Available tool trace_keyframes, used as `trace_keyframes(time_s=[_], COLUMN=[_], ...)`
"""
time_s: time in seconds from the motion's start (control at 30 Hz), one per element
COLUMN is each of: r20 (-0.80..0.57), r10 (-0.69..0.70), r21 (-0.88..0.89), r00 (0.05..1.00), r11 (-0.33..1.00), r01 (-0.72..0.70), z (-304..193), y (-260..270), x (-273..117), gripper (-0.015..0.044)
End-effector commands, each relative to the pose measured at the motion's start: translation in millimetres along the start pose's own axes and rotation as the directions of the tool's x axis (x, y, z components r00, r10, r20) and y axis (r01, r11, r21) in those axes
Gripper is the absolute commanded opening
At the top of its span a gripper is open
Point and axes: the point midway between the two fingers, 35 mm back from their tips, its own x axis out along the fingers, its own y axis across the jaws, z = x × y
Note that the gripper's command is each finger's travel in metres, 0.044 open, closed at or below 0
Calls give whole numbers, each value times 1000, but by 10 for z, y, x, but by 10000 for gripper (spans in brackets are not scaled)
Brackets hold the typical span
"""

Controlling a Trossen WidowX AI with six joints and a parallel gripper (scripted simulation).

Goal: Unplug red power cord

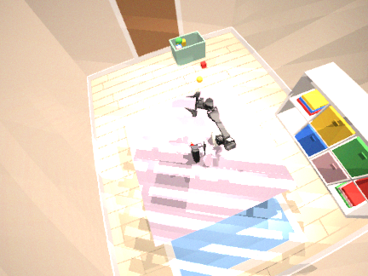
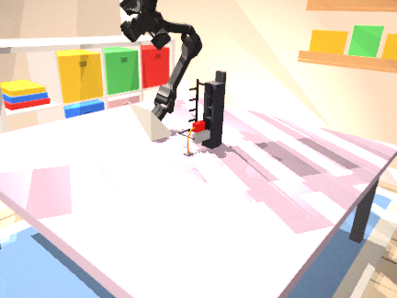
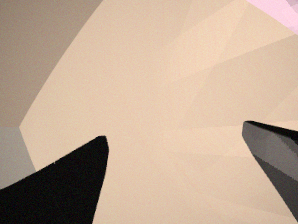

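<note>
On the pink-striped table (image 2: 138, 221), red plug (image 2: 198, 126) in upright power strip (image 2: 214, 108), hand (image 2: 133, 20) raised, wide open, empty.

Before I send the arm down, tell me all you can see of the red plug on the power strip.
The red plug is a small boxy block, plastic by its look, still seated low on the left face of the dark upright power strip. A thin orange-red cord curves from it down to the table. Nothing else touches it: the gripper is open, raised high above and off to the left. In the top view it is only a red speck.
</note>
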Motion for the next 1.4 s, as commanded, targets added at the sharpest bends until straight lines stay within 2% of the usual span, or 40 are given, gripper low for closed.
trace_keyframes(time_s=[0.0, 0.13, 0.27, 0.37, 0.5, 0.63, 0.73, 0.87, 0.93, 1.37], r20=[5, 117, 249, 348, 474, 576, 629, 661, 663, 663], r10=[-6, -139, -304, -429, -584, -696, -741, -750, -749, -749], r21=[-4, -89, -187, -273, -363, -403, -409, -403, -403, -403], r00=[1000, 983, 919, 834, 659, 428, 234, 8, -15, -15], r11=[1000, 985, 916, 804, 552, 214, -59, -346, -374, -374], r01=[6, 150, 354, 528, 751, 890, 911, 847, 836, 836], z=[10, 210, 437, 597, 791, 933, 992, 1006, 1005, 979], y=[-19, -443, -1005, -1466, -2111, -2700, -3074, -3412, -3443, -3464], x=[15, 271, 462, 520, 458, 239, -2, -318, -354, -365], gripper=[374, 269, 164, 160, 160, 160, 160, 160, 160, 160])
